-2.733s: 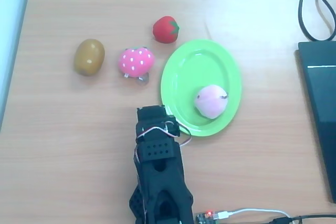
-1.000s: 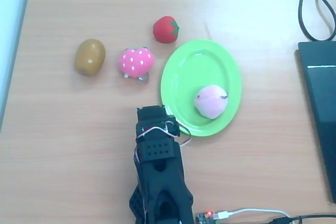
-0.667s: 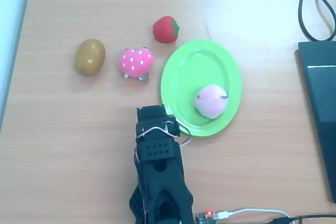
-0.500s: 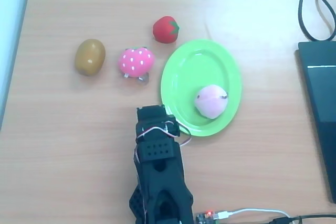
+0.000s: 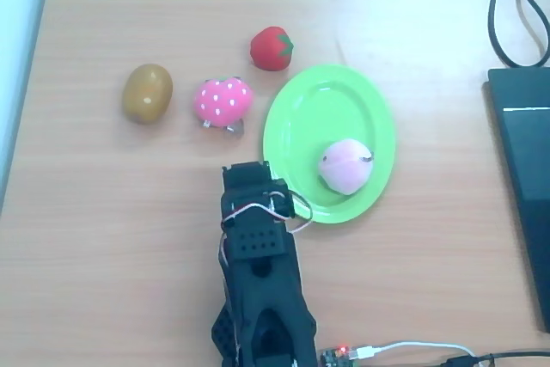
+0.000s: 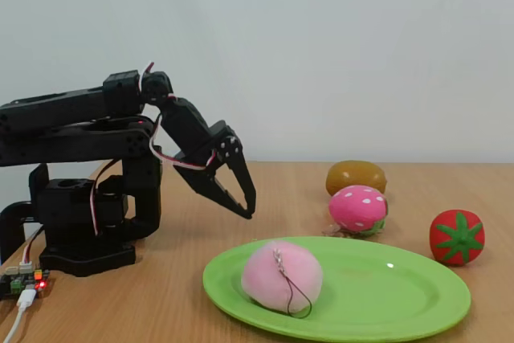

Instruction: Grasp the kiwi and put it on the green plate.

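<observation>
A black robot arm [image 6: 88, 166] stands at the left of the fixed view on a wooden tabletop [image 5: 112, 212], its folded links reaching toward the middle of the frame. Its tool [image 6: 245, 208] points down at a slant above the tabletop, off the near-left rim of the green plate [image 6: 401, 295]; the fingers look drawn together at the tips with nothing between them.

Seen from overhead, the kiwi [image 5: 147, 93] lies in the upper left of the frame, alone on the bare wood and well apart from the arm [image 5: 258, 281] at bottom centre. Just to its right sits a pink strawberry [image 5: 223, 101] dotted with white, and above and to the right of that, a red strawberry [image 5: 271, 47] with a green cap. The green plate [image 5: 309, 118] fills the middle of the overhead frame, carrying a pale pink peach [image 5: 345, 166] on its lower right part. In the fixed view the kiwi [image 6: 356, 177] sits behind the pink strawberry [image 6: 358, 209], right of centre, with the peach [image 6: 282, 275] on the plate in the foreground and the red strawberry [image 6: 457, 237] at far right. A dark flat device [image 5: 524, 186] and black cables [image 5: 516, 6] occupy the right edge of the overhead frame.
</observation>
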`<control>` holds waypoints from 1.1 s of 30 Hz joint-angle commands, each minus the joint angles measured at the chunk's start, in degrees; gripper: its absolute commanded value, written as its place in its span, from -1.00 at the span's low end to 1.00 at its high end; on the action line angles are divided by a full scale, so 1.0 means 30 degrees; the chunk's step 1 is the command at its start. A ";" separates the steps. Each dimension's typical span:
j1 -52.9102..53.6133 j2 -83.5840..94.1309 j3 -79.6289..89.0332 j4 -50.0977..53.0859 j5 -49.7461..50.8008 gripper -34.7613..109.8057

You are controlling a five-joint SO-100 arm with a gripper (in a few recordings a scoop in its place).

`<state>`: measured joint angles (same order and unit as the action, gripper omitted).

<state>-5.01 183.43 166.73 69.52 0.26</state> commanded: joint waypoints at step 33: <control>-0.3311 -1.9658 -1.6963 -0.4160 -1.3887 -0.63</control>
<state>-12.83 125.60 120.85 55.55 -34.63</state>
